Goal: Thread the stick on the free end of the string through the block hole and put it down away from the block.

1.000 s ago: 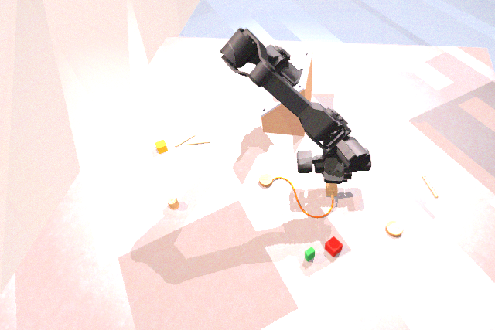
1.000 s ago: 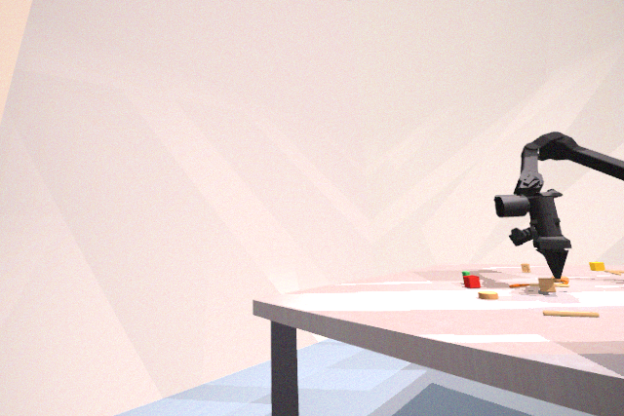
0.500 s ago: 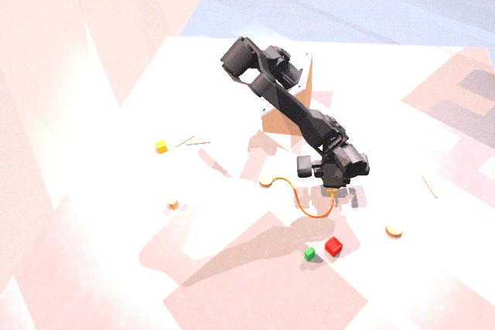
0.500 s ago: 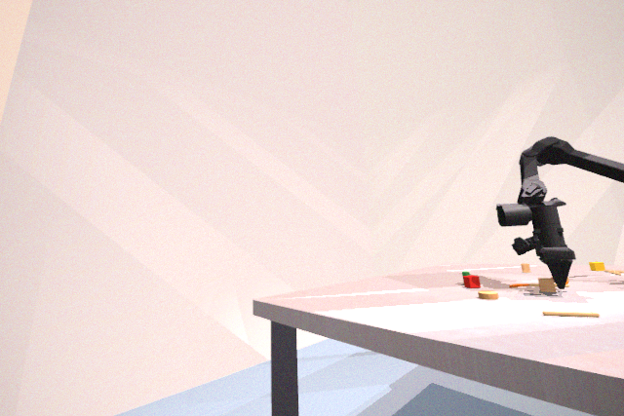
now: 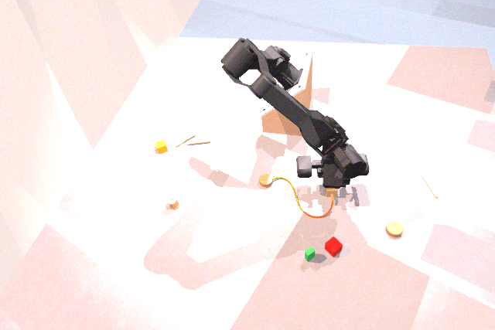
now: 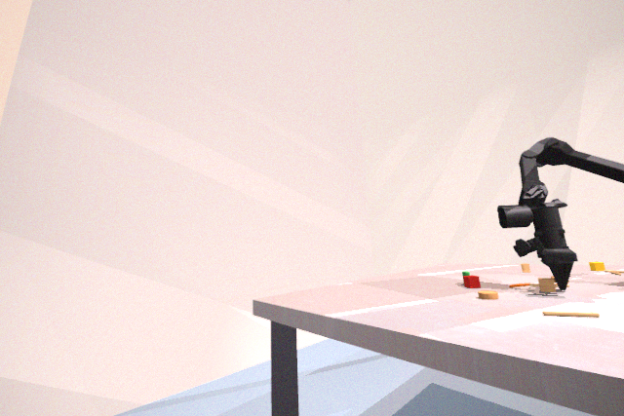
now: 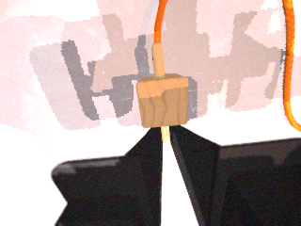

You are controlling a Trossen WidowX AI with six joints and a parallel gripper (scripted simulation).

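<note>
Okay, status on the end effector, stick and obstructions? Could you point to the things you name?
End effector (image 5: 335, 182) (image 6: 563, 289) (image 7: 164, 125) shut on stick's (image 7: 159, 61) protruding tip. Stick through block (image 5: 332, 192) (image 6: 546, 285) (image 7: 164, 105), string (image 5: 296, 194) (image 7: 288, 61) not yet. Red cube (image 5: 333, 246) (image 6: 471, 282) clear of block.
</note>
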